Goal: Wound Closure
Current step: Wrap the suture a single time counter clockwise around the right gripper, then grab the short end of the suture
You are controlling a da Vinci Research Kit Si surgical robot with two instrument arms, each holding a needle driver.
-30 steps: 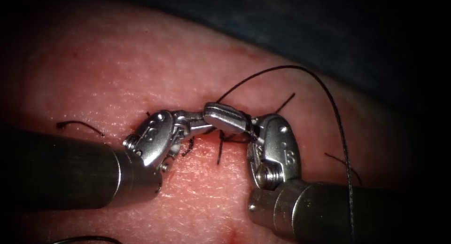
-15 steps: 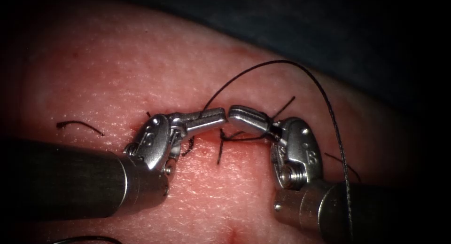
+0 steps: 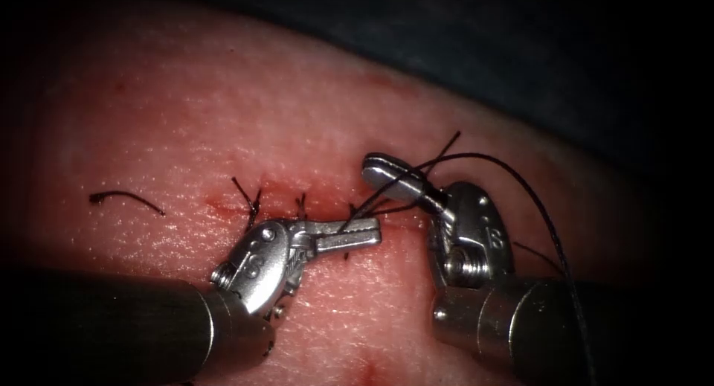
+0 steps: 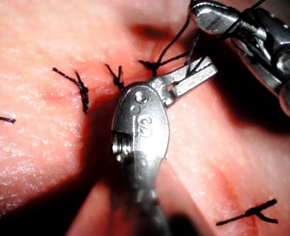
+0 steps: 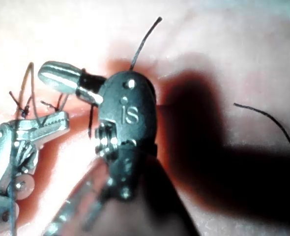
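Observation:
My left tool (image 3: 372, 232) lies just below the cut (image 3: 223, 204), jaws shut on the thread (image 3: 547, 215) near its stitch (image 3: 349, 209). From there the strand runs up and right across my right tool (image 3: 370, 165), then arcs off to the right and down past that arm's shaft. The right tool's jaws are shut, with thread wound round them and a short strand from the stitch running in under them. From the left wrist I see the left tool (image 4: 211, 69) gripping thread beside the right tool (image 4: 199, 12). The right wrist view has the right tool (image 5: 44, 73) to the right of the left tool (image 5: 64, 120).
Two finished stitches (image 3: 249, 200) (image 3: 301, 204) with short ends sit on the cut to the left. A loose cut end of thread (image 3: 126, 198) lies on the tissue (image 3: 186, 118) far left. A spot of red fluid (image 3: 368, 371) marks the near tissue. Dark cloth (image 3: 520, 44) lies behind.
The two tools, overlapping a second ago, have drawn apart: the left down and toward me, the right slightly up. The big thread arc has shrunk and lies low over the right tool.

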